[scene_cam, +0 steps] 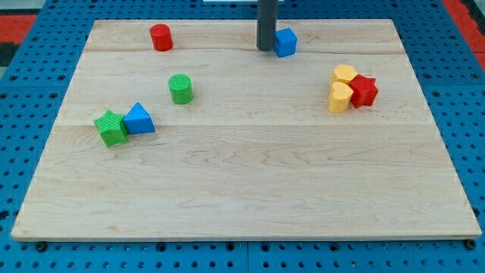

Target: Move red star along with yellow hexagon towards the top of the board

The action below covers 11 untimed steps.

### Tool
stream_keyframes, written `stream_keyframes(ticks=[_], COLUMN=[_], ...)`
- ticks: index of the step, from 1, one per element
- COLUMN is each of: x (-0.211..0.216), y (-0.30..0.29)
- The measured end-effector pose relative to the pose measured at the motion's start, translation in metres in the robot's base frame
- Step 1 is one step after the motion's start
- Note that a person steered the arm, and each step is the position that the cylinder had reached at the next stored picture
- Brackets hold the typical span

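Nearest things: green star (111, 127) and blue triangular block (139, 119), touching each other, closest to the desk's bottom edge though nearer its left edge; nothing lies between them and the camera.
Desk: pale wooden board (242, 197) set on a blue pegboard.
Red star: red star (364, 90), near the desk's right edge, about a third of the way down from the top edge.
Yellow hexagon: yellow hexagon (345, 74), just up and left of the red star and touching it.
Third in the cluster: yellow heart-like block (340, 97), pressed against the star's left side; its shape is only probable at this size.
Claw: none fitted, so no open or shut state to tell; the arm ends in a dark rod.
Rod end: my tip (264, 49) stands close to the top edge near its middle, just left of a blue cube (286, 42), apparently touching it.
Deciding relation: the star and hexagon lie to the right of my tip and lower down the desk. To push them toward the top edge, I judge the tip must first get below the pair, on the side facing the bottom edge.
Risk: the heart-like block may ride along.
Others: red cylinder (161, 37) near the top-left corner; green cylinder (180, 89) below it.
Writing: no brand, label or lettering visible.
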State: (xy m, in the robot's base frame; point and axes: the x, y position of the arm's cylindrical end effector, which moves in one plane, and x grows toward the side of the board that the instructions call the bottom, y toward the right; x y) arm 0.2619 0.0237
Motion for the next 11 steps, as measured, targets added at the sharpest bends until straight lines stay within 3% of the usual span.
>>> stream_keyframes(ticks=[1, 3, 4, 6, 7, 9, 11], x=[0.025, 0.151, 0.185, 0.184, 0.161, 0.122, 0.118], y=[0.005, 0.039, 0.037, 0.171, 0.194, 0.137, 0.145])
